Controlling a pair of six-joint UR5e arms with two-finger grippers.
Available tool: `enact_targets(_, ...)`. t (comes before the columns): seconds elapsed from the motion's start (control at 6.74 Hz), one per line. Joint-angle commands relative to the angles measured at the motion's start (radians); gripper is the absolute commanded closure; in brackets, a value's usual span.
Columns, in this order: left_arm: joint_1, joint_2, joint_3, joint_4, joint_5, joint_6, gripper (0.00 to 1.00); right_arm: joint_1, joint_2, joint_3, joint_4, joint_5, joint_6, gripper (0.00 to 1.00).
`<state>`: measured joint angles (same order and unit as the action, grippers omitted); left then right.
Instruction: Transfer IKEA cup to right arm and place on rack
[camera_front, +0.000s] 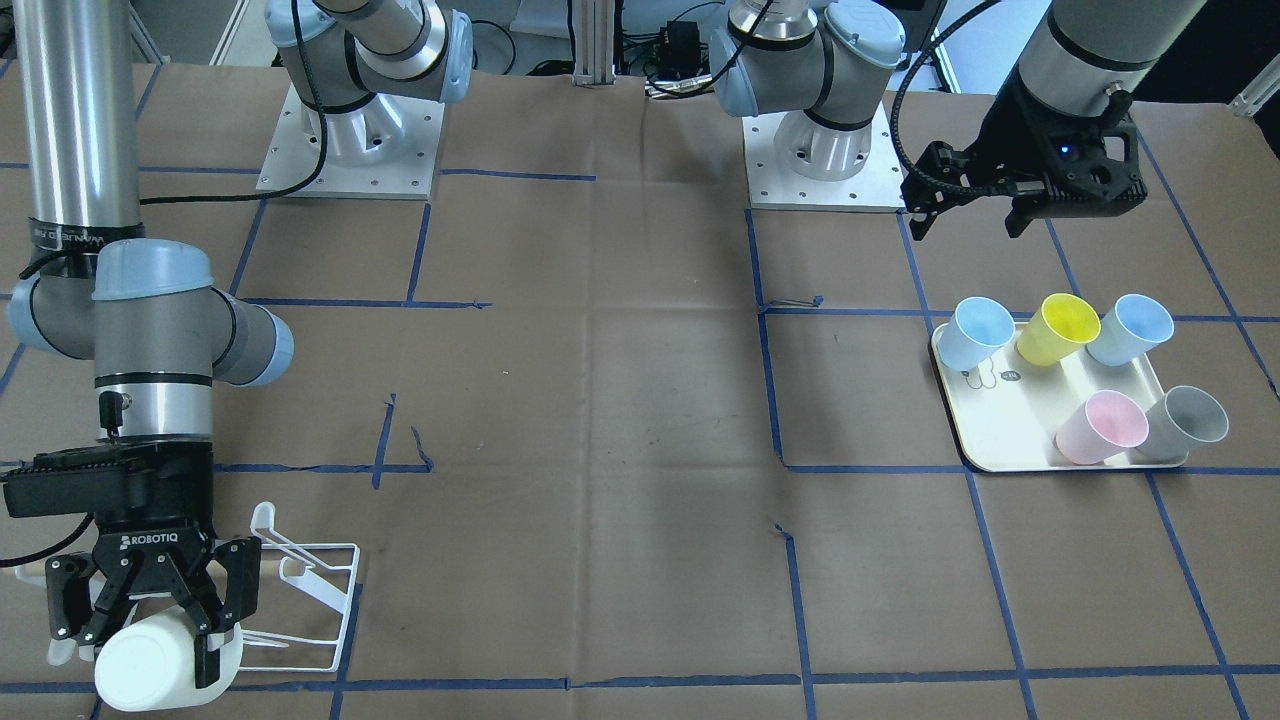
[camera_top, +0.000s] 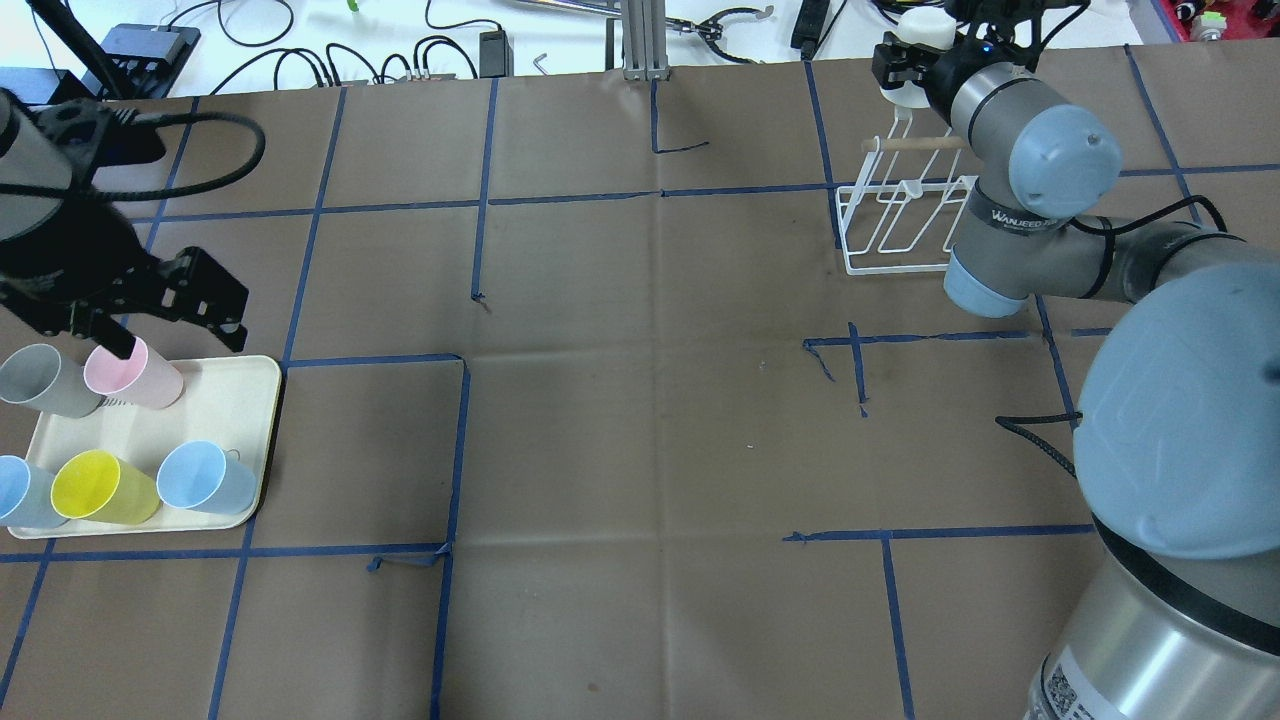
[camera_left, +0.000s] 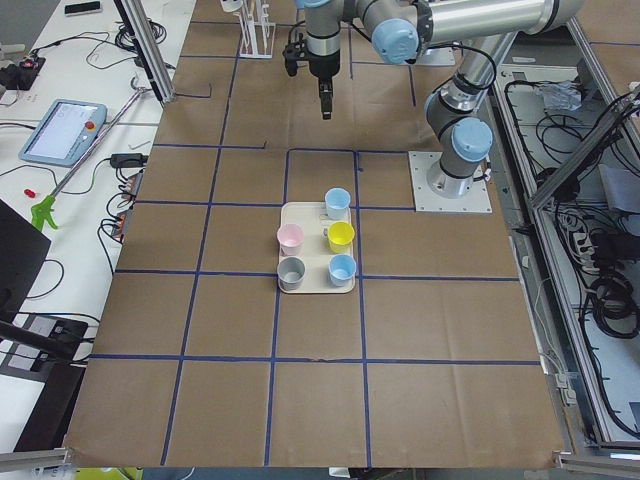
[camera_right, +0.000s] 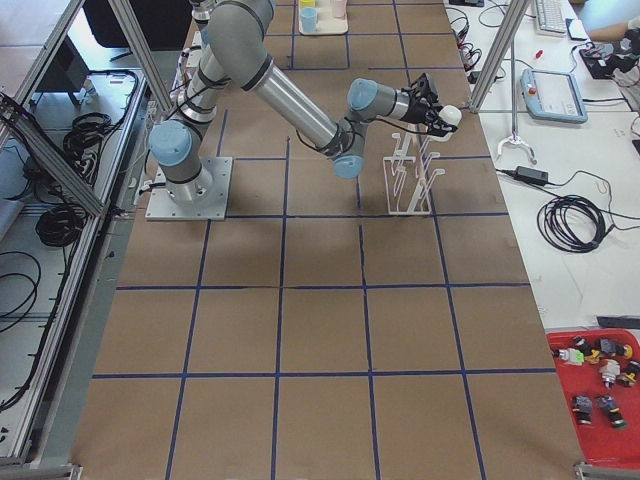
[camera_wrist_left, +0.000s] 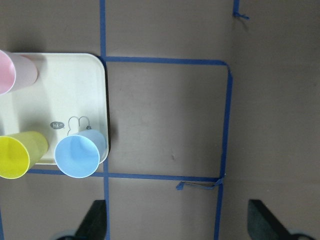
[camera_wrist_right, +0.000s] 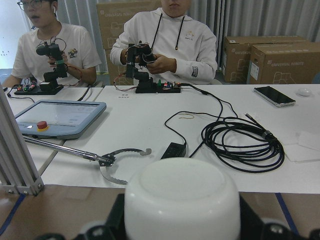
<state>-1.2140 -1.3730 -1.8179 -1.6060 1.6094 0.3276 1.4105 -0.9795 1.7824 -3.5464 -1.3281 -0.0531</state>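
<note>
My right jaws are clenched on the white cup (camera_front: 145, 665), which hangs at the far edge of the bench, just above and beside the rack (camera_top: 893, 268), not yet on any peg; its closed base faces up, so I judge that the mouth points down, as a peg wants. My left jaws stand released and hold nothing, over the bench beside the tray (camera_front: 1000, 440) of coloured cups (camera_front: 1100, 425), well apart from this work. To place well, I should centre the cup's mouth over one upturned peg (camera_front: 262, 515), checking from the side as well as from above; come down straight and slowly, so the rim catches neither the wire nor the wooden dowel (camera_top: 915, 143); let go only once the cup rests by its own weight; the light rack could shift if nudged.
</note>
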Motion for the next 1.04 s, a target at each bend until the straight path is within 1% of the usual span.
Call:
enact_targets(0.0, 0.211, 0.08, -0.157, 0.038, -0.003, 0.227, 0.01, -0.001, 0.001, 0.034, 0.0, 0.0, 0.009, 0.9)
enact_targets(0.15, 0.262, 0.078, -0.208, 0.114, -0.005, 0.288, 0.01, 0.001, -0.005, 0.047, 0.0, 0.001, 0.01, 0.89)
enact_targets(0.3, 0.264, 0.068, -0.248, 0.17, -0.009, 0.292, 0.01, 0.001, -0.007, 0.058, 0.0, 0.001, 0.009, 0.81)
enact_targets(0.44, 0.264, 0.045, -0.297, 0.266, -0.014, 0.289, 0.01, 0.001, -0.01, 0.06, 0.0, 0.001, 0.001, 0.19)
enact_targets(0.59, 0.264, 0.023, -0.367, 0.366, -0.013, 0.288, 0.01, 0.002, -0.01, 0.06, 0.0, 0.0, 0.005, 0.0)
enact_targets(0.74, 0.264, -0.01, -0.43, 0.497, -0.016, 0.286, 0.01, 0.002, -0.01, 0.057, 0.0, 0.001, 0.007, 0.0)
enact_targets(0.89, 0.264, -0.07, -0.475, 0.612, -0.017, 0.286, 0.01, 0.001, -0.01, 0.057, -0.002, 0.001, 0.006, 0.0)
